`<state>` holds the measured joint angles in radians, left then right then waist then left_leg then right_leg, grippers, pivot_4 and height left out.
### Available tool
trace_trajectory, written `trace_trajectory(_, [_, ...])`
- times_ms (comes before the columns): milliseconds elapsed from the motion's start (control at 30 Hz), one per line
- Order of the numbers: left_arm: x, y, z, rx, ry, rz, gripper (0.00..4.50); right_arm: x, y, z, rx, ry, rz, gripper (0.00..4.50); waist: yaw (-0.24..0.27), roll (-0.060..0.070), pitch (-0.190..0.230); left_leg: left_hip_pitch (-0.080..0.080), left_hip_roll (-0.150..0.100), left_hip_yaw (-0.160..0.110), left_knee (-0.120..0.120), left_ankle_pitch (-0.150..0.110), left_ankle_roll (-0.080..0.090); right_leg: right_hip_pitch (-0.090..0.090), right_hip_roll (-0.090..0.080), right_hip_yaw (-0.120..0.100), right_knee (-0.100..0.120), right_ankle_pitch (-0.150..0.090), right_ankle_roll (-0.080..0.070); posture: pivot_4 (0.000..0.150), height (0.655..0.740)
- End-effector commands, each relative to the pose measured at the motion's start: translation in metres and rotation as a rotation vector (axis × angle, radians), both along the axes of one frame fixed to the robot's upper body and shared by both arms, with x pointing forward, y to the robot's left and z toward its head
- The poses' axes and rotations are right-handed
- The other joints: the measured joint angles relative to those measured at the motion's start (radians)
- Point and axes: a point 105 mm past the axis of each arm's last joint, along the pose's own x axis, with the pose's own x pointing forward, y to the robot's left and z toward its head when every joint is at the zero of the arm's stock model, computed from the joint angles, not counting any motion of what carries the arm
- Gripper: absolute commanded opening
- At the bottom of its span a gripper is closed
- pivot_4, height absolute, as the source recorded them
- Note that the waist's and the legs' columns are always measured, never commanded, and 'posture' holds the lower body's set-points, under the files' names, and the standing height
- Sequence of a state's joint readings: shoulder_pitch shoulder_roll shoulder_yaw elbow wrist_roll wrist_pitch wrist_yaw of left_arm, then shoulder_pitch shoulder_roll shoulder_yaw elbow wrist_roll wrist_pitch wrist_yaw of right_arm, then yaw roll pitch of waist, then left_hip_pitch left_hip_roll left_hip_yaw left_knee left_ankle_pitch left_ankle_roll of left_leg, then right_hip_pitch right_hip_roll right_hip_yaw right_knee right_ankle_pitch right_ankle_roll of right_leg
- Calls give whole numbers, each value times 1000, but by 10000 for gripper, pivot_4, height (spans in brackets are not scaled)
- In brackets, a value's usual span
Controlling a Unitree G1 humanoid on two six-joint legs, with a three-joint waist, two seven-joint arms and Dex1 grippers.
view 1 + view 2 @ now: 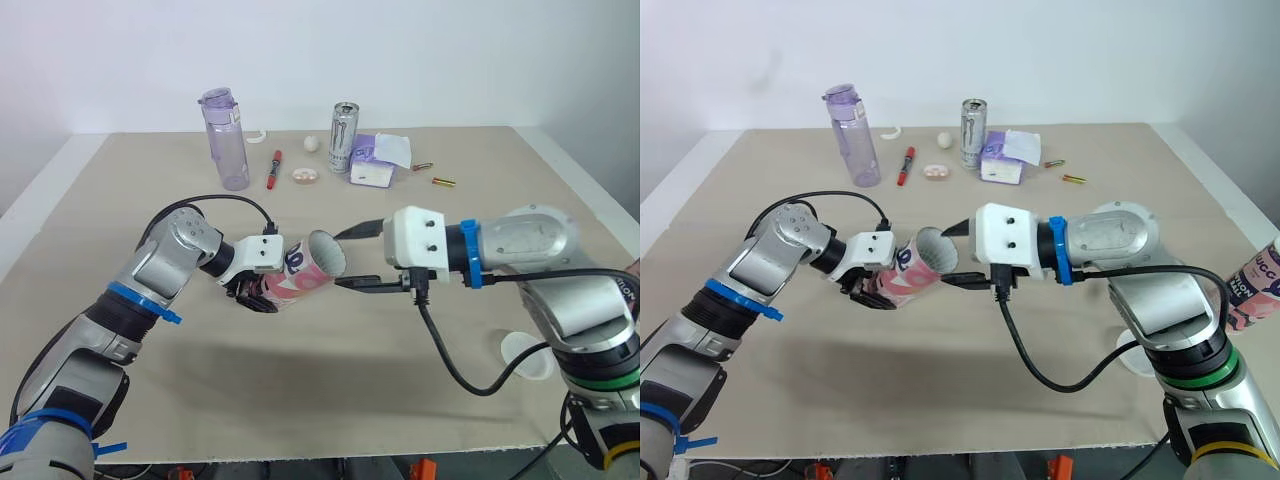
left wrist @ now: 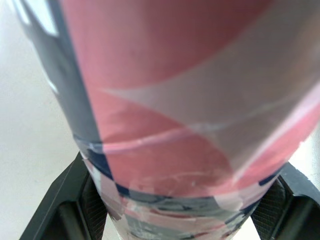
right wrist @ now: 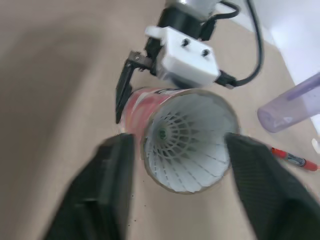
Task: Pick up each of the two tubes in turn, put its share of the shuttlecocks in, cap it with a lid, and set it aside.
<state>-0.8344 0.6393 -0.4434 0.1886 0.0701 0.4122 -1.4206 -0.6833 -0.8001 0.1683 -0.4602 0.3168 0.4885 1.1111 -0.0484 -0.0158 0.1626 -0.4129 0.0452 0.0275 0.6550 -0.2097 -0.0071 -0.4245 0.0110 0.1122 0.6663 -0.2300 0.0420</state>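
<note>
Left eye view: the left hand is clamped on the rear end of the pink tube, which lies sideways above the middle of the bench, open mouth facing 3 o'clock. The right hand hangs at that mouth, fingers spread wide, one on either side of the rim, gripping nothing. Right wrist view looks into the tube, where a white shuttlecock sits deep inside. A white lid lies at 4 o'clock. What may be a second tube shows at the 3 o'clock edge.
</note>
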Motion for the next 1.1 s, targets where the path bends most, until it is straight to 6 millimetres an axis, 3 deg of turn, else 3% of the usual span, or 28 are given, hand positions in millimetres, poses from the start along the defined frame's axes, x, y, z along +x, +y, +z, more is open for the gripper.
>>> trace_trajectory(33, [0,2,-10,33,21,12,31606,-6,-4,19,60,-28,-2,44565,0,0,0,0,0,0,0,0,0,0,0,0,0,0,0,1500,7400])
trace_trajectory(233, [0,2,-10,36,16,4,31606,-3,-17,31,152,28,-57,44565,0,0,0,0,0,0,0,0,0,0,0,0,0,0,0,1500,7400])
trace_trajectory(433, [1,0,-9,35,7,-11,31606,15,-32,40,248,60,-137,44565,0,0,0,0,0,0,0,0,0,0,0,0,0,0,0,1500,7400])
trace_trajectory(567, [2,-3,-8,34,3,-23,31606,23,-34,36,244,65,-154,27017,1,0,0,0,0,0,0,0,0,0,0,0,0,0,0,1500,7400])
trace_trajectory(633, [2,-5,-7,32,1,-28,31606,26,-32,30,212,66,-151,15380,2,0,0,0,0,0,0,0,0,0,0,0,0,0,0,1500,7400])
trace_trajectory(733, [2,-6,-6,31,0,-32,31606,24,-24,24,160,71,-115,2739,3,0,0,-1,-1,0,0,0,0,0,0,0,0,0,0,1500,7400])
trace_trajectory(767, [2,-6,-6,31,-1,-34,31606,24,-21,23,145,71,-103,430,3,0,0,-1,-1,0,0,0,0,0,0,0,0,0,0,1500,7400])
trace_trajectory(1100, [2,-13,-4,29,-10,-60,31606,26,16,-2,-108,78,21,430,6,0,0,-3,-1,0,0,0,0,-1,-1,1,-1,-1,1,1500,7400])
